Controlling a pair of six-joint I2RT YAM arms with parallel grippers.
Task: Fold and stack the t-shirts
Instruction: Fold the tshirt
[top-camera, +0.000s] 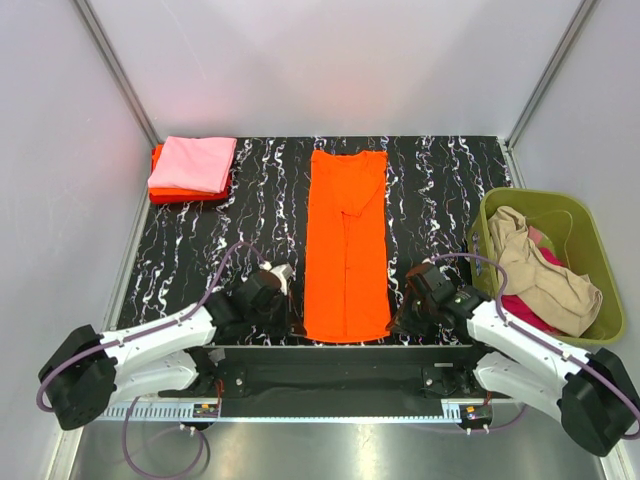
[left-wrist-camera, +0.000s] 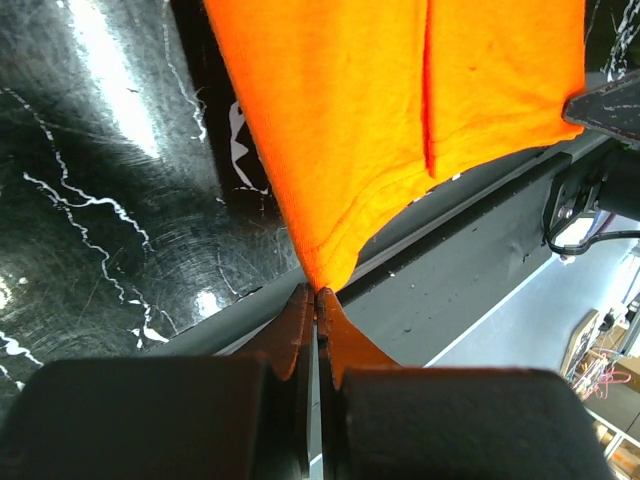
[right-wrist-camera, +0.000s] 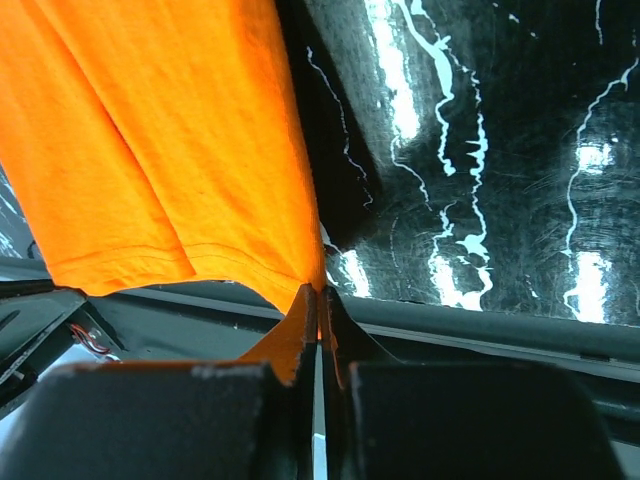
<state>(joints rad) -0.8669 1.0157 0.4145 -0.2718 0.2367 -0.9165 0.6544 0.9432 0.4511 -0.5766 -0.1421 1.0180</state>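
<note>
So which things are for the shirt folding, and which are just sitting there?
For the job: orange t-shirt, pinched at near corners by left tool and right tool; pink t-shirt on red-orange t-shirt; beige t-shirt and magenta t-shirt.
Just there: green basket holding those two; black table.

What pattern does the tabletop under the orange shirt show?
The tabletop is black with white veins, clearest in the top external view.

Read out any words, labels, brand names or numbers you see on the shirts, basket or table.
No readable text anywhere: the orange t-shirt, folded pink t-shirt, green basket and marbled table carry no print.
Clutter past the table edge in the left wrist view is too blurred to read.
</note>
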